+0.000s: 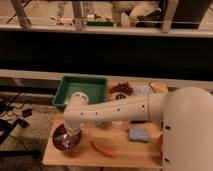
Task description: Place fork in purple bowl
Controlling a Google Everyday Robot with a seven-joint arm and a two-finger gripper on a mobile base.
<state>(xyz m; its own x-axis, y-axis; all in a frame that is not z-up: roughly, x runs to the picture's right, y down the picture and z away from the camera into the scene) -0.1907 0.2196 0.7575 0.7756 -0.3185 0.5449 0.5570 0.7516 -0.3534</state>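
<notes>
The purple bowl [66, 140] sits at the front left of the wooden table [120, 150]. My white arm reaches left across the table, and its gripper [66, 133] hangs straight down over the middle of the bowl, its end inside the rim. The arm's wrist hides the fingers. A thin pale shape lies in the bowl under the gripper; I cannot tell whether it is the fork.
A green tray [87, 90] stands behind the bowl at the back left. An orange-red carrot-like object [104, 148] lies right of the bowl. A blue sponge [138, 135] lies further right. An orange-brown bowl [160, 144] shows at the right, partly hidden by my arm. Snack bags [125, 90] lie at the back.
</notes>
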